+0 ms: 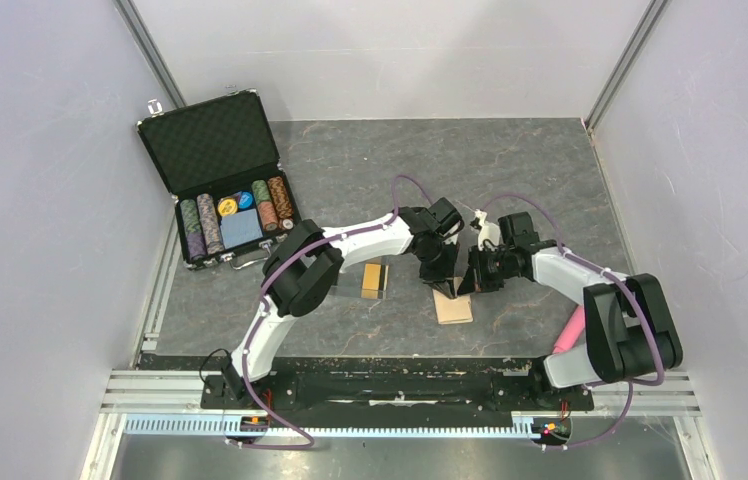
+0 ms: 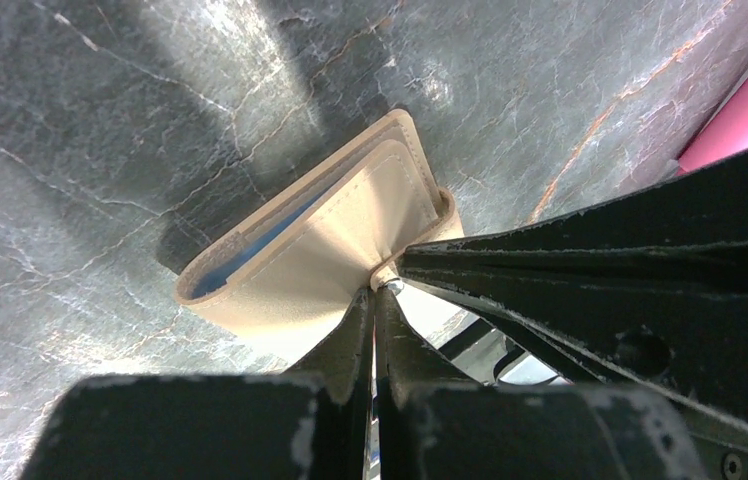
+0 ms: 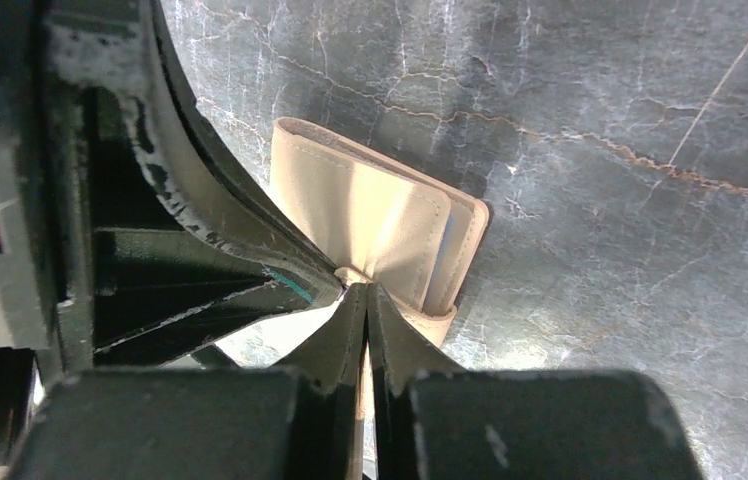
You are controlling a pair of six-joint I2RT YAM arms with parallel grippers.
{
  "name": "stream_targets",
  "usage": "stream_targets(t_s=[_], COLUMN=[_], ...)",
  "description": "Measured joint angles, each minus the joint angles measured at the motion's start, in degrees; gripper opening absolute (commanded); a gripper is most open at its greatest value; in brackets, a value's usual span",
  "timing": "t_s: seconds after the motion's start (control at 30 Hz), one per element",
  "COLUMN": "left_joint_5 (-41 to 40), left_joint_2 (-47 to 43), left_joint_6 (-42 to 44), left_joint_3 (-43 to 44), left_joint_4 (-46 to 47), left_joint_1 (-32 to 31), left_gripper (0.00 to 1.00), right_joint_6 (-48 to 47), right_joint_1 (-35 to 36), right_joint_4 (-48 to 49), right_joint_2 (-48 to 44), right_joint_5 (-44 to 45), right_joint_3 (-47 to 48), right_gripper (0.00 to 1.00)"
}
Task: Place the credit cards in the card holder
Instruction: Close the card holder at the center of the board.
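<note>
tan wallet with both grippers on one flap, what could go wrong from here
The left gripper and right gripper pinch the tan leather-like folding wallet at nearly one spot on its flap, so pulling could knock them together or strip a thin-edge grip. The gold-orange rectangular card lies apart, with no gripper free for it.

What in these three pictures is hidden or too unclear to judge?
- Top view: where the left gripper and right gripper pinch the card holder is covered by their own bodies.
- Both wrist views: shut fingertips hide the snap tab.
- Left wrist view: only a sliver of blue lining shows; any card inside cannot be seen.
- Top view: the dark strip beside the gold card is too small to identify.
</note>
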Motion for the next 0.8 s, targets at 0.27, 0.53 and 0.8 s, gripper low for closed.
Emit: stream_targets(t_s=[0.27, 0.53, 0.8], left_joint_5=[-1.5, -5.5, -8.5], left_joint_2=[-0.5, -2.4, -5.4], left_joint_6=[0.9, 1.8, 2.3], left_joint_3=[0.1, -1.0, -3.1], left_joint_4=[0.4, 1.9, 2.5], left_joint_1=[-0.6, -1.2, -1.2], left_gripper=[0.14, 0.33, 0.66], right_joint_6=[0.3, 2.5, 3.5], right_joint_1=[0.2, -0.6, -2.0], right_joint_4=[0.5, 3.0, 3.1], right_joint_2=[-3.6, -6.2, -7.3], right_joint_5=[1.2, -0.2, -0.2], right_joint_3=[-0.2, -0.2, -0.2], right_gripper=[0.12, 0.13, 0.33])
